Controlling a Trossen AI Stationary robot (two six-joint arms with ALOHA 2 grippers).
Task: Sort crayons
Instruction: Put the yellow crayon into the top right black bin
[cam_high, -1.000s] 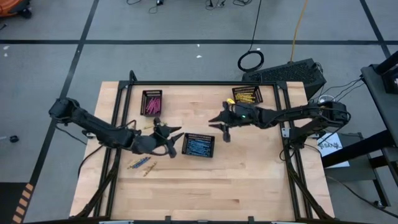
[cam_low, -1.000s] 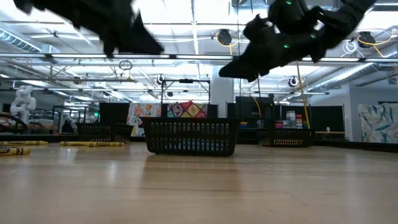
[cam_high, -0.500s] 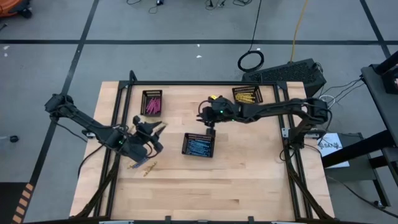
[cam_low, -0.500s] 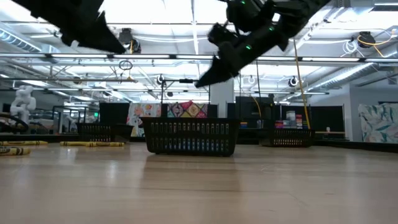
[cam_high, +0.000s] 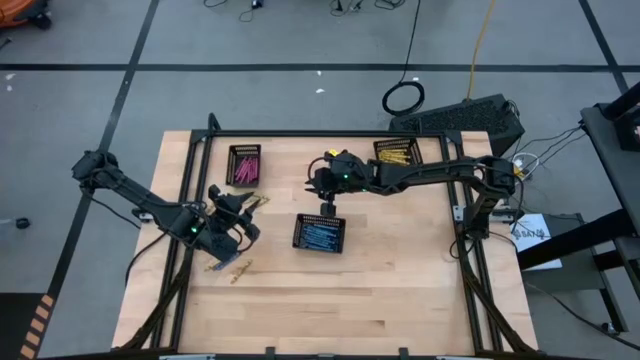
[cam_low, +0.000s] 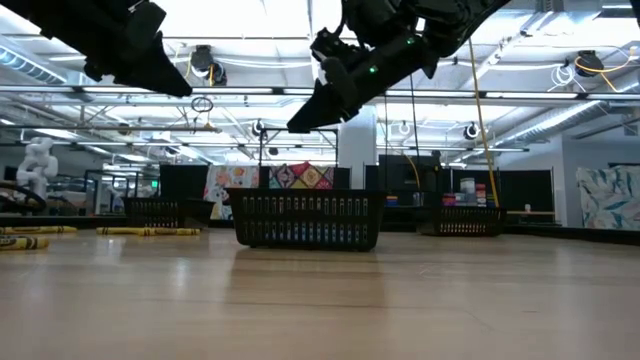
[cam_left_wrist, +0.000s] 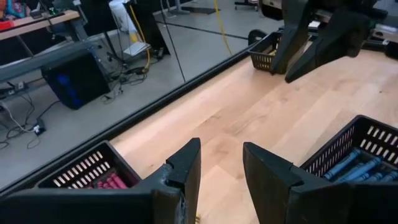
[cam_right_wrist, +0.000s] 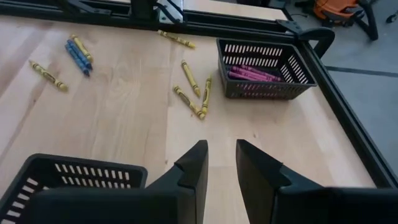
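Wooden bench carries three black mesh trays. Largest items first: left arm comes in from the bench's left edge, left gripper hanging above the left-centre boards; right arm reaches in from the right edge, right gripper above the middle, just beyond the blue tray.

Jaws: left wrist view shows the left fingers parted with bare wood in the gap, nothing held. Right wrist view shows the right fingers set with a narrow gap, also holding nothing.

Trays: pink tray near the far-left corner, yellow tray near the far edge right of centre, blue tray mid-bench.

View differences:
- High view alone gives the whole layout, but the loose crayons read only as small specks near the left edge.
- Right wrist view resolves them: several yellow crayons scattered beside the pink tray, two blue crayons lying together farther off.
- Left wrist view shows blue sticks inside the blue tray, pink ones in the pink tray.
- Low view shows both grippers well off the boards, plus yellow crayons lying flat at far left.
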